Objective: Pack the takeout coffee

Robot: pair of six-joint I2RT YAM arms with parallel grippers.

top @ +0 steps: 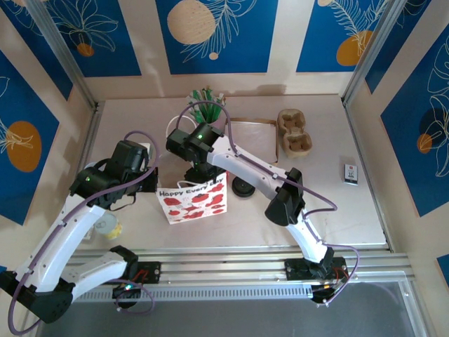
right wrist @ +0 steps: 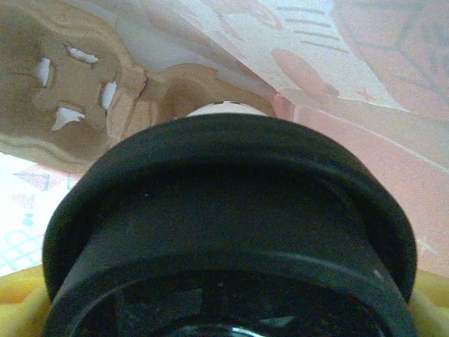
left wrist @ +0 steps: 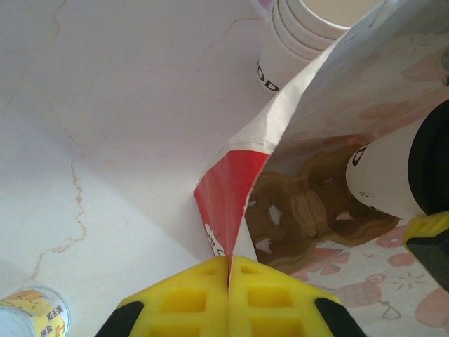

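Note:
A white paper bag [top: 193, 203] with red prints stands at the table's middle front. My left gripper [left wrist: 229, 261] is shut on the bag's red-printed top edge [left wrist: 228, 203], holding the mouth apart. Inside the bag the takeout coffee [left wrist: 389, 182], a white cup with a black lid [right wrist: 224, 210], hangs just above the brown pulp carrier [left wrist: 302, 210] on the bag's floor. My right gripper [right wrist: 224, 309] is shut on the cup, with a yellow finger [left wrist: 428, 225] beside the lid. In the top view the right gripper [top: 198, 170] reaches down into the bag.
A stack of lidless white cups [left wrist: 295, 49] stands just outside the bag. A second pulp carrier [top: 295, 133] sits at the back right beside a shallow brown box [top: 252, 133]. Loose black lids [top: 243, 188] lie right of the bag. A small yellow-labelled cup [top: 106, 225] is front left.

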